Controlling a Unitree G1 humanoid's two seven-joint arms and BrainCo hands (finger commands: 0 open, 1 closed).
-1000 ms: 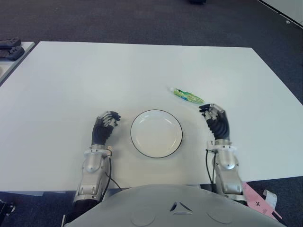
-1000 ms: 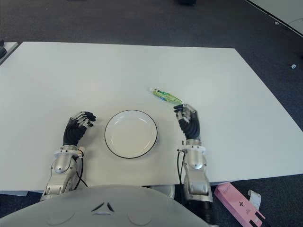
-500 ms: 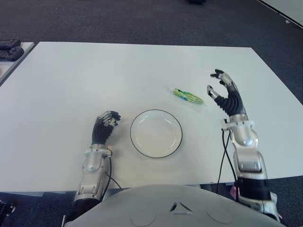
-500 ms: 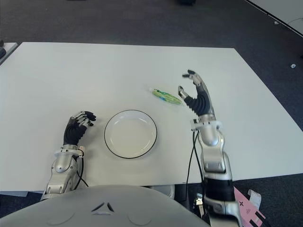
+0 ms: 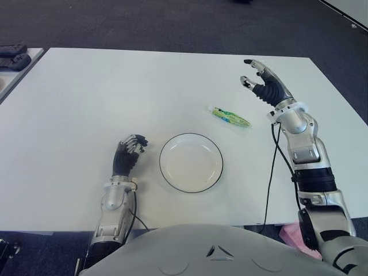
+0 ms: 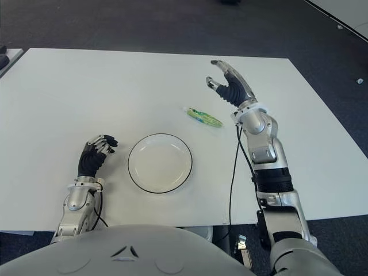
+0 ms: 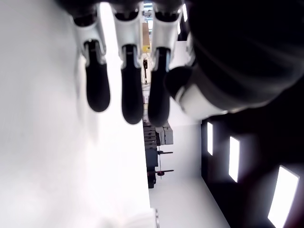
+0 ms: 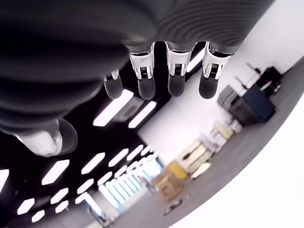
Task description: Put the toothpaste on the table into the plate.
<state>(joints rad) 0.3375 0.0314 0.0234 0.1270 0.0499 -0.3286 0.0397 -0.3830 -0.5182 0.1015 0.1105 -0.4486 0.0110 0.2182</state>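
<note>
A small green and white toothpaste tube (image 5: 229,117) lies flat on the white table (image 5: 115,92), just beyond the right rim of a round white plate (image 5: 191,163) with a dark edge. The plate holds nothing. My right hand (image 5: 257,77) is raised above the table, beyond and to the right of the tube, its fingers spread and holding nothing. In the right wrist view the fingers (image 8: 173,80) are extended with only the room behind them. My left hand (image 5: 130,150) shows left of the plate with its fingers curled and nothing in them.
Dark objects (image 5: 12,57) sit on a separate surface at the far left. A pink box (image 5: 293,234) shows below the table's near right corner. Dark carpet surrounds the table.
My right hand rose from beside the plate, opened, and moved away from me past the toothpaste. The tube, the plate and my left hand stayed put.
</note>
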